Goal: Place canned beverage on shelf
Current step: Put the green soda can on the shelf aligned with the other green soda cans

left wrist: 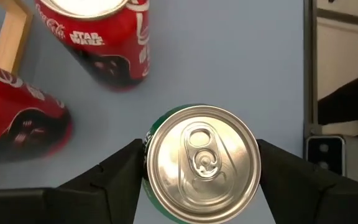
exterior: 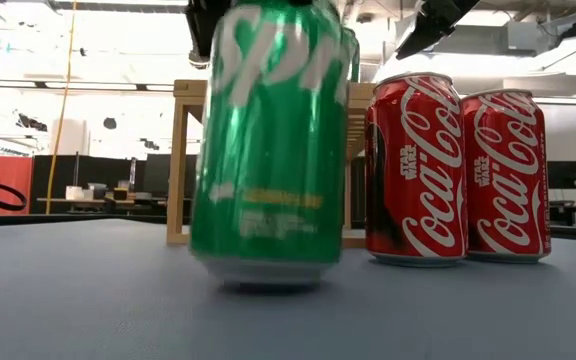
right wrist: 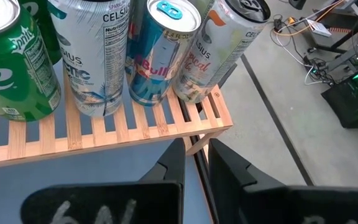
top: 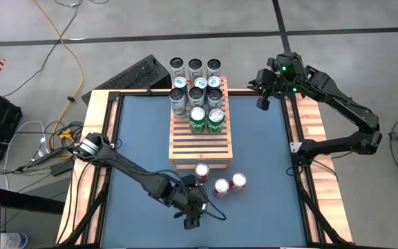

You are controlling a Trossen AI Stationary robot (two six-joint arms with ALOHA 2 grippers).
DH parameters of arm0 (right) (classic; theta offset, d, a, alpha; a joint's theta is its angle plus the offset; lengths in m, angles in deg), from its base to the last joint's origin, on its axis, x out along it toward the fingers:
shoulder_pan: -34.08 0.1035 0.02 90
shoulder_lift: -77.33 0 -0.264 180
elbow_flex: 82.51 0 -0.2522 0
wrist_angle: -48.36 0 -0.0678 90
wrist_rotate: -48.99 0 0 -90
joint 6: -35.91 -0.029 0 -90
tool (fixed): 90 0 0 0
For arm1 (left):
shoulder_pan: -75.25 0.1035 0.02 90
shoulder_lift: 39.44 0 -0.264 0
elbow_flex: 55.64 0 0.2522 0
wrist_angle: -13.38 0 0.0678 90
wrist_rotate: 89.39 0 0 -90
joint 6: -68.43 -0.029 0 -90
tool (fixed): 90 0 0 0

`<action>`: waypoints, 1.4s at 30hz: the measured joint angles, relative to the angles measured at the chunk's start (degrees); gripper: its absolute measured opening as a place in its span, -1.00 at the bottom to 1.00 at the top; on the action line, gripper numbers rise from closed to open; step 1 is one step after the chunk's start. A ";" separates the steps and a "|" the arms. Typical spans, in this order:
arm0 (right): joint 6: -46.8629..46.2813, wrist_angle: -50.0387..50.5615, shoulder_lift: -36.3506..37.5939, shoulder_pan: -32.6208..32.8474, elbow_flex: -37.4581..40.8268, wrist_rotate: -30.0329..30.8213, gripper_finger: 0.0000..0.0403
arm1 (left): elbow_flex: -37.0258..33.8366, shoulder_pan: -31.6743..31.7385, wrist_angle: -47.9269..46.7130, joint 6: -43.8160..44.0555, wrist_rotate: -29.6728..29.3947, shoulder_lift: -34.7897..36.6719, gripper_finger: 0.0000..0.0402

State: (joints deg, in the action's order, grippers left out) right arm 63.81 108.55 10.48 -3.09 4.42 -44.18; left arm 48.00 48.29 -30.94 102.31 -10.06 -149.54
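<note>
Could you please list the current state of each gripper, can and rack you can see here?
Left gripper: fingers on both sides of the green Sprite can, near the table's front.
Green Sprite can: upright, tab unopened.
Red Coca-Cola cans: upright on the blue table.
Light-brown slatted wooden shelf: cans at its back, front bare.
Right gripper: nearly shut, empty, beside the shelf.

1. My left claw (left wrist: 199, 171) has matt black plastic fingers (left wrist: 120, 177), faintly textured.
2. Between them sits a green aluminium can (left wrist: 199, 163); its bare silver lid is brushed metal with a soft sheen, its printed wall glossy.
3. The two red aluminium cola cans (exterior: 458, 175) beside it shine smoothly.
4. The blue bench top (left wrist: 229, 62) looks matt and smooth.
5. The light-brown slatted wooden shelf (right wrist: 104, 134) shows pale, smooth, unvarnished-looking grain.
6. The tall white cans (right wrist: 95, 56) on it have a satin printed finish.
</note>
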 joint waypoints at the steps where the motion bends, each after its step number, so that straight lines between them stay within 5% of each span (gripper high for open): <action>1: 0.02 -0.02 0.00 0.00 0.00 -0.01 -0.68 | 0.89 -0.04 -1.11 -0.34 -0.18 0.00 0.26; 26: 0.59 -0.04 0.00 -2.87 0.00 0.02 -0.68 | 44.65 7.58 -48.59 -20.01 -1.87 0.33 0.28; 36: -0.04 -0.14 0.00 -5.43 0.00 0.03 -0.68 | 41.10 19.57 -52.30 -33.88 0.26 10.84 0.27; 42: -2.25 -0.16 0.00 -6.14 0.00 0.06 -0.68 | 41.07 29.61 -53.18 -40.19 7.45 13.49 0.27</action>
State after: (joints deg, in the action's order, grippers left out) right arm 61.56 108.38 10.48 -9.23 4.42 -44.12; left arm 89.07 77.90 -84.12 62.12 -2.61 -136.05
